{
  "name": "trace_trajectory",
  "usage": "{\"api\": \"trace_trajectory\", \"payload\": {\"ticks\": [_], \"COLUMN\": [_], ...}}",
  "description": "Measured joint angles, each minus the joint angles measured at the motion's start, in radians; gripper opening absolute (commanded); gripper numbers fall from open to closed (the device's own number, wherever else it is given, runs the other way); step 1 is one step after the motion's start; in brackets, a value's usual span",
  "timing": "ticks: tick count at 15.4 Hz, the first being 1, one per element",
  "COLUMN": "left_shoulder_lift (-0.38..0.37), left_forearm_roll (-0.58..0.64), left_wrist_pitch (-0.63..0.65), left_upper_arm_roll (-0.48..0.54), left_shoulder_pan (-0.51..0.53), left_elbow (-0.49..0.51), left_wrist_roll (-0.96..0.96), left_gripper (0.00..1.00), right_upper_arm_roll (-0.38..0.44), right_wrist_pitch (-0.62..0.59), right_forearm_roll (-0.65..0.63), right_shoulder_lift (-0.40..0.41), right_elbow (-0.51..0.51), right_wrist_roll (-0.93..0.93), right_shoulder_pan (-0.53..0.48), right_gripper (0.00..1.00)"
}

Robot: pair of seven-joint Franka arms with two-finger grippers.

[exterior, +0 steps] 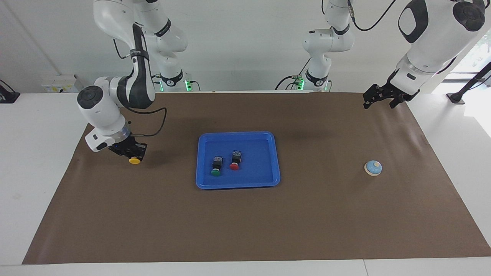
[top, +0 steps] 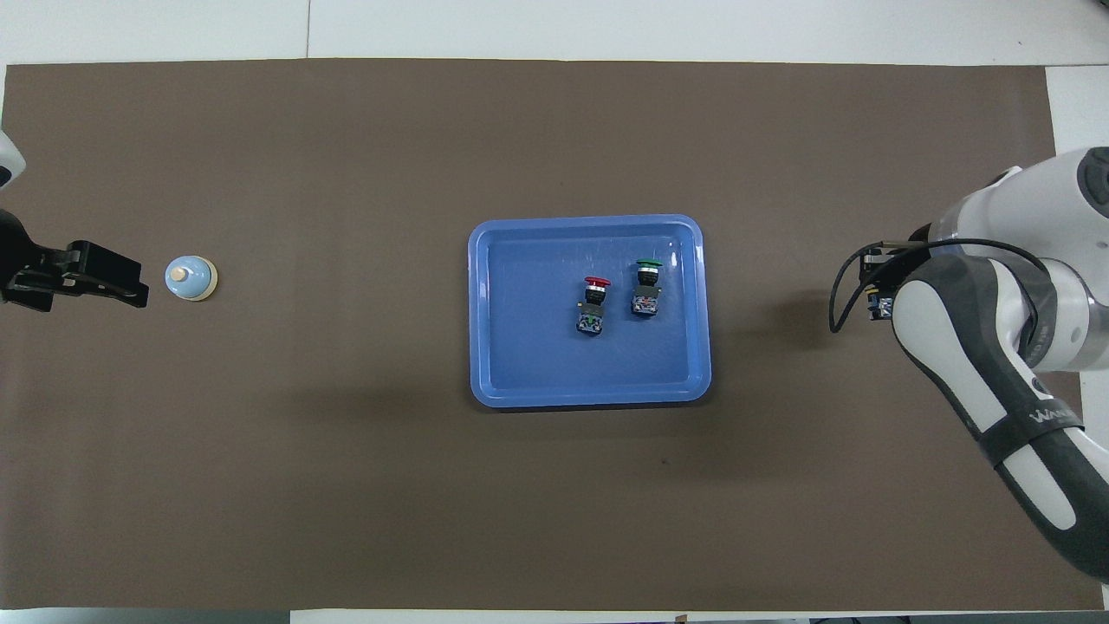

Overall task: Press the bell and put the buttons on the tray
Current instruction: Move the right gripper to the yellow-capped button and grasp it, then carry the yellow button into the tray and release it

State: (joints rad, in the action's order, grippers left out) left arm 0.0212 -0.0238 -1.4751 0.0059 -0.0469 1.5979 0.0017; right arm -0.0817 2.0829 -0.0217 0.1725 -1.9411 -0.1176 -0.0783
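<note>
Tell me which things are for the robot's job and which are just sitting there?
For the job:
bell
yellow button, held by the right gripper
red button and green button, in the tray

Just there:
brown mat
waiting left gripper
</note>
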Motion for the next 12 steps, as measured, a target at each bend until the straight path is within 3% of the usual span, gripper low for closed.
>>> {"api": "trace_trajectory", "payload": {"ticks": [2,7,12], "left_shoulder_lift": [0.0,0.0,0.0], "left_forearm_roll": [0.0,0.0,0.0], "left_wrist_pitch": [0.0,0.0,0.0], "left_upper_arm_roll": [0.0,0.0,0.0], "left_shoulder_pan": [0.0,0.0,0.0], "left_elbow": [0.0,0.0,0.0], "left_wrist_roll": [0.0,0.0,0.0], "left_gripper": [1.0,1.0,1.0], "right_upper_arm_roll": [-0.002,-0.006,-0.005], "right_wrist_pitch": [-0.075,-0.083,-0.083], "right_forearm_roll": [0.0,0.001,0.001], "right_shoulder_lift": [0.007,0.063,0.246], "right_elbow": [0.086,0.171,0.358], "right_wrist_roll": [-0.119,-0.452,-0.664], "right_shoulder_pan": [0.091,0.332,0.525], "right_gripper": [0.0,0.0,0.0]}}
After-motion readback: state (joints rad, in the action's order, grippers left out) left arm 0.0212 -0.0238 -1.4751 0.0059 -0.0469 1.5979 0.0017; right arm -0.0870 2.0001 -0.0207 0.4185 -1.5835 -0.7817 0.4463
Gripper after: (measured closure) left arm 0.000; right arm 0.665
